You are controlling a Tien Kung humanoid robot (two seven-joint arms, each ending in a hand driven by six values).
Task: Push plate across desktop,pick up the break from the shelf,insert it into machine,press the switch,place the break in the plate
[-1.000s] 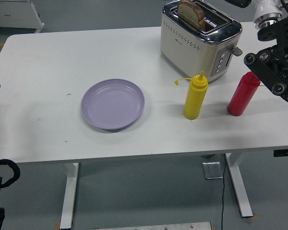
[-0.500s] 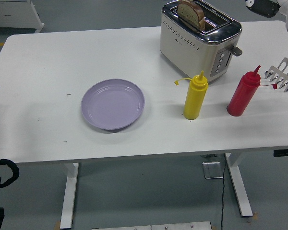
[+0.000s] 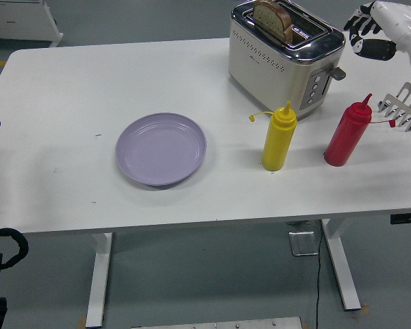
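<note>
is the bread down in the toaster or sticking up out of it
Sticking up. The bread slice stands in a slot of the toaster with its upper part well above the rim. The plate is empty.

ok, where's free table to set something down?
Bare: whole left side, left of the plate; far strip between plate and toaster; near edge below the bottles. Crowded: right end, with yellow bottle, red bottle, metal rack.

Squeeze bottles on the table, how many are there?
2. The yellow bottle stands in front of the toaster, right of the purple plate. The red bottle stands further right, beside the metal rack. None looks hidden.
</note>
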